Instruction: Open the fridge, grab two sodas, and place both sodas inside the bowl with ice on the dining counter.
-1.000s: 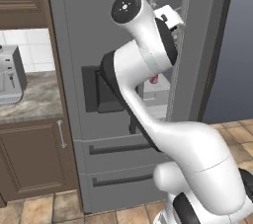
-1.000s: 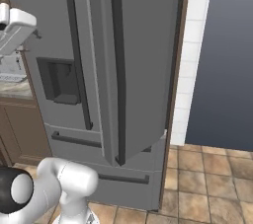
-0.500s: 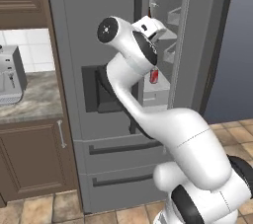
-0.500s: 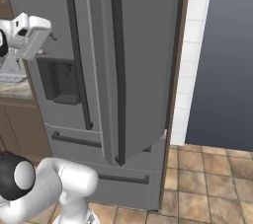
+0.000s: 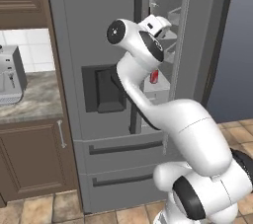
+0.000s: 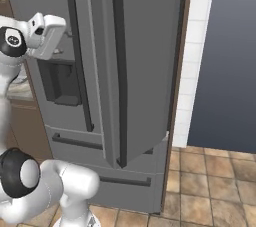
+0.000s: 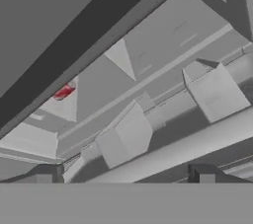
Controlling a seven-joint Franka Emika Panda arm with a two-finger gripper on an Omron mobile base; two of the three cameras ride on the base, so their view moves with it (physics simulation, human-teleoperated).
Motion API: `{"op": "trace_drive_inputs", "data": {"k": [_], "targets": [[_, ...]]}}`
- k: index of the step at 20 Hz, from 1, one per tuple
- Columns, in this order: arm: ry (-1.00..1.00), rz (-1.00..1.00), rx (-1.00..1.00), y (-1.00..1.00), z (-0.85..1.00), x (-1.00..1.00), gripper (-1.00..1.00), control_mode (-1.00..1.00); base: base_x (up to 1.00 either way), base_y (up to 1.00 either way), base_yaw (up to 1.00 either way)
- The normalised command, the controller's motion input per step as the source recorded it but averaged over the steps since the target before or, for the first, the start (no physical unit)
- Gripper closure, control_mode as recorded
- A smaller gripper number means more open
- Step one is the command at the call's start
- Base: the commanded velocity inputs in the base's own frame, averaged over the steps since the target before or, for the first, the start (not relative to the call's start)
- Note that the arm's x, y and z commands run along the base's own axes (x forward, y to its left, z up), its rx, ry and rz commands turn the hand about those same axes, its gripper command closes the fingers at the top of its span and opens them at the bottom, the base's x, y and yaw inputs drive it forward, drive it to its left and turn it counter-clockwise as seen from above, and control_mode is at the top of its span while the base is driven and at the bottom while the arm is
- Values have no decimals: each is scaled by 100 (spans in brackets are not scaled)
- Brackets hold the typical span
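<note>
The grey fridge stands with its right door swung open, so the pale shelves inside show. A small red soda sits on a shelf about halfway up the opening. It appears again as a red patch beside the dark door handle in the hand view. My gripper is raised at the edge of the opening, above the soda and apart from it. Its fingertips stand far apart, so it is open with nothing between them.
Left of the fridge is a narrow counter with a coffee machine over brown cabinets. A dark blue-grey wall and tiled floor lie to the right. The open door juts out towards the base.
The arm has folded, its elbow rising slightly and moving a little right. The hand has come down slightly and turned towards the fridge opening. The jaws have stayed open.
</note>
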Motion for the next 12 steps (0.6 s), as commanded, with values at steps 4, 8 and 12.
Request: {"op": "trace_drive_inputs", "data": {"k": [4,8,12], "targets": [[5,0,-2,-50,0,39,-100,-100,0,0,0],[10,0,-1,-57,0,38,-100,-100,0,0,0],[8,-1,-1,-60,0,17,-100,-100,0,0,0]]}}
